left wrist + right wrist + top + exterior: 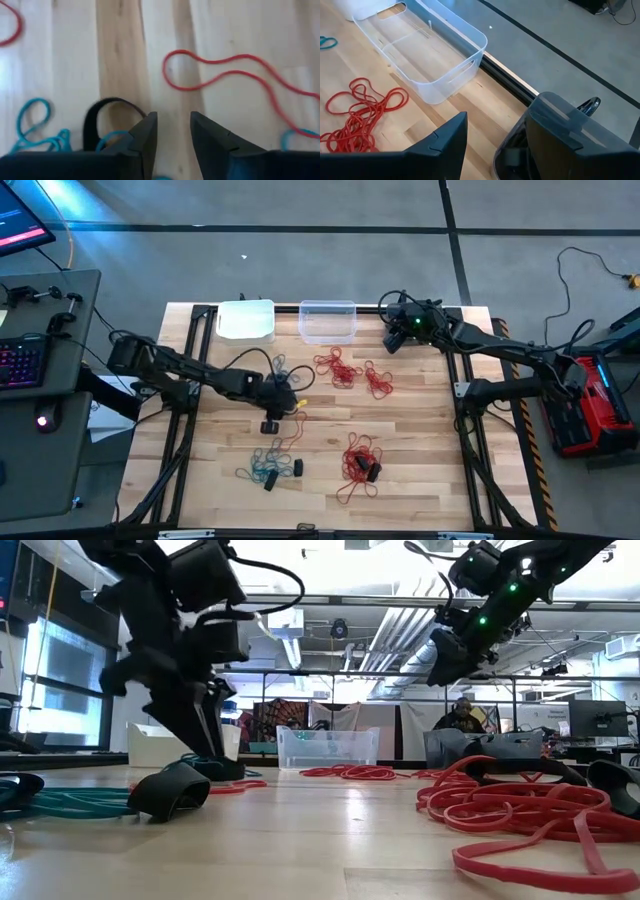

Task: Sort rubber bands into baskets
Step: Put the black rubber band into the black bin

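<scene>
on the far edge of the pale wooden table (420, 440) stand, from left to right, a white rectangular plastic basket (246, 320), a clear rectangular plastic basket (328, 321) and a dark grey plastic basket (570, 135); the grey one sits under the right gripper (397, 332), largely hidden in the high view. the white and clear baskets lie with their long sides along the far edge.

the left gripper (272, 418) points down at the table left of centre, its fingers (142, 140) a narrow gap apart with nothing between them; a black rubber band (102, 117) and teal loops (35, 125) lie just beside it, a red band (225, 70) a little farther.

teal rubber bands (265, 472) form a near-left bunch. three red bunches show: two far of centre (338, 366) (378, 381), one near (360, 462).

the right gripper hangs partly open over the far right corner, holding nothing.
</scene>
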Robot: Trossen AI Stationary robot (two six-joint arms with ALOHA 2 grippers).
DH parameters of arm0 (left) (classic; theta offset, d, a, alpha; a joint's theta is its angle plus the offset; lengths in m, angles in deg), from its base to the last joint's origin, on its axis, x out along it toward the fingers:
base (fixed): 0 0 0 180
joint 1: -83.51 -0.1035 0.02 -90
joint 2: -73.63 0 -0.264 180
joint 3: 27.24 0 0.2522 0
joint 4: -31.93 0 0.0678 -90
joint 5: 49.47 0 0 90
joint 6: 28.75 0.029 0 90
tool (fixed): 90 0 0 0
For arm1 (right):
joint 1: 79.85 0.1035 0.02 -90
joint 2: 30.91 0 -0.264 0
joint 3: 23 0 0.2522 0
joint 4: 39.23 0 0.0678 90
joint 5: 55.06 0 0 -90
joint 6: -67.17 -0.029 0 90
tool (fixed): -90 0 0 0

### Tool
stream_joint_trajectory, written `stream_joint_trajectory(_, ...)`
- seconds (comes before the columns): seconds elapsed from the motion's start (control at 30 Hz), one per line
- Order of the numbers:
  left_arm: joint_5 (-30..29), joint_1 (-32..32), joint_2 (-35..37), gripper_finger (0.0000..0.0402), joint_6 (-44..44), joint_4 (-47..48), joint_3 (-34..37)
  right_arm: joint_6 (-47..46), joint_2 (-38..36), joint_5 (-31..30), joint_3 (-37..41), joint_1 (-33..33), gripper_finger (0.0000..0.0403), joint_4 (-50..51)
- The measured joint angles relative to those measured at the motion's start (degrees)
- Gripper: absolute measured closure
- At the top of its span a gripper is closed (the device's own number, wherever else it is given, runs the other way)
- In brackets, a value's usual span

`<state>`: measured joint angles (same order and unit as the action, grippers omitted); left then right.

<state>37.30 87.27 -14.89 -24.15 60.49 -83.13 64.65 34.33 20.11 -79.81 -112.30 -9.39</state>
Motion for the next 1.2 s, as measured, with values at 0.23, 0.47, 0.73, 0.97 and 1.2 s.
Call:
stream_joint_trajectory(0.23,-4.48,-0.30,-3.17,0.0295,0.50,-3.94,-0.02,0.00,0.00,0.00,0.00,0.00,0.0214,-0.05)
stream_joint_trajectory(0.47,-1.44,-2.31,-5.72,0.0327,-0.99,-3.60,-0.03,0.02,0.00,0.01,0.00,0.00,0.0214,-0.05)
stream_joint_trajectory(0.73,-0.02,-3.08,-2.55,0.0396,-1.83,-0.64,-0.72,0.02,0.00,0.02,0.00,0.00,0.0214,-0.05)
stream_joint_trajectory(0.97,0.15,-4.15,5.09,0.0400,-4.36,2.11,-5.14,1.06,0.00,0.11,0.00,0.00,0.0214,-0.05)
stream_joint_trajectory(1.2,-2.63,-7.78,13.25,0.0401,-4.09,5.40,-8.04,1.04,0.00,0.56,0.00,0.02,0.0214,-0.04)
